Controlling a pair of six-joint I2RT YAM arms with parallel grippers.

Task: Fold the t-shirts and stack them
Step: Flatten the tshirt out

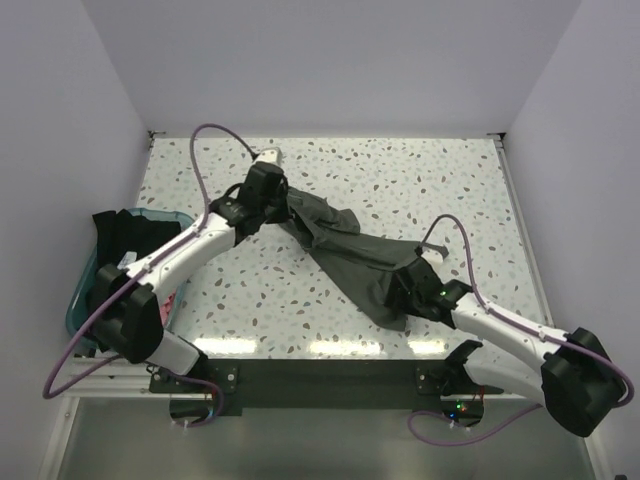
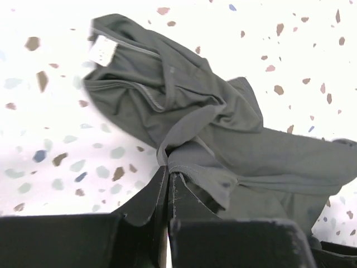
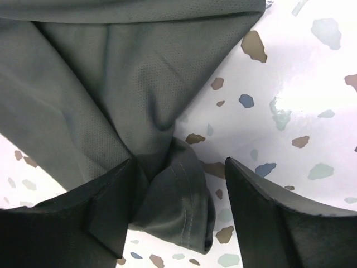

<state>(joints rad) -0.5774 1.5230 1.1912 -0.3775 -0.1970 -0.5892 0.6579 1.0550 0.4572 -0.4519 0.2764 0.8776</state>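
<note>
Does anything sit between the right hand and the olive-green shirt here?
Nothing visible does: the right hand is open, a fold of the olive-green shirt lying between its fingers on the table.

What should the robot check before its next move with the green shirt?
1. Left hand gripping the olive-green t-shirt: ok, it is shut on a fold.
2. Right hand gripping the shirt: not ok, it is open with the cloth's edge lying inside the gap.
3. Shirt spread flat: not ok, it is bunched and twisted between the two hands.
4. Shirt away from the edges of the table: ok.
5. Black t-shirt out of the way: ok, it is draped over the teal tub at the left.
</note>
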